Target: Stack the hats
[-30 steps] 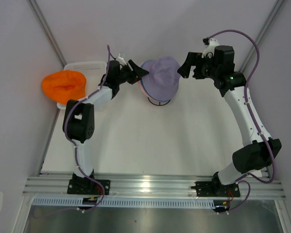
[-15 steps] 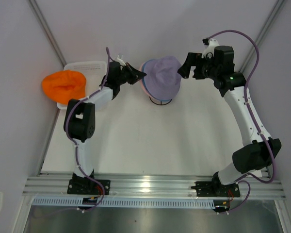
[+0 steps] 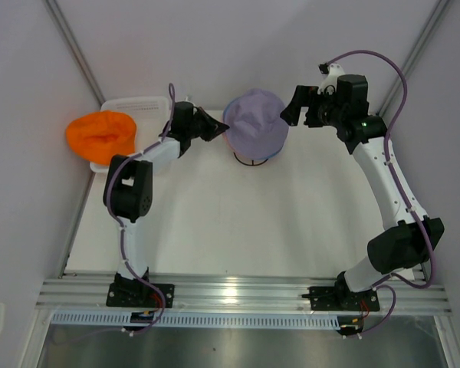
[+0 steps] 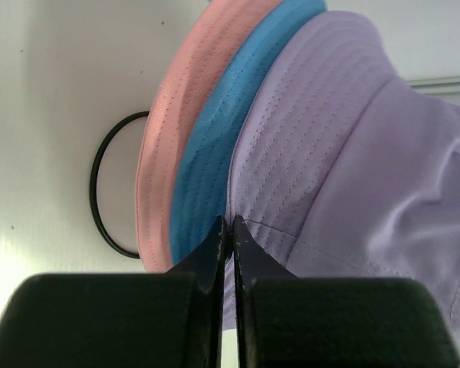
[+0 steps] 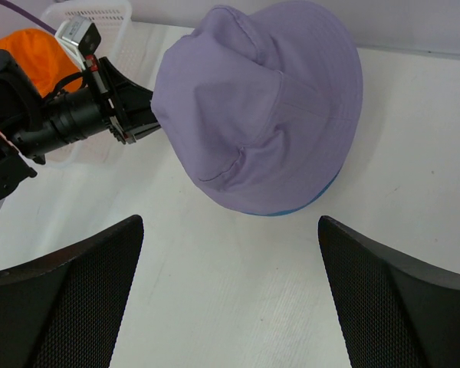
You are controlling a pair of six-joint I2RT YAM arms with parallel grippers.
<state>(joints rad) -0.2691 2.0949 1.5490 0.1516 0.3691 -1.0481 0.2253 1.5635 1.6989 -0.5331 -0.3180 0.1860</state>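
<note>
Here, pale walls (image 3: 238, 38) enclose the white table (image 3: 215, 218) around the lavender hat (image 3: 254, 126).

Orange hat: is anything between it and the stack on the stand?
Yes: the left gripper, shut at the brim of the lavender hat, reaches across the line from the orange hat to that hat. Part of the white basket also lies between.
</note>
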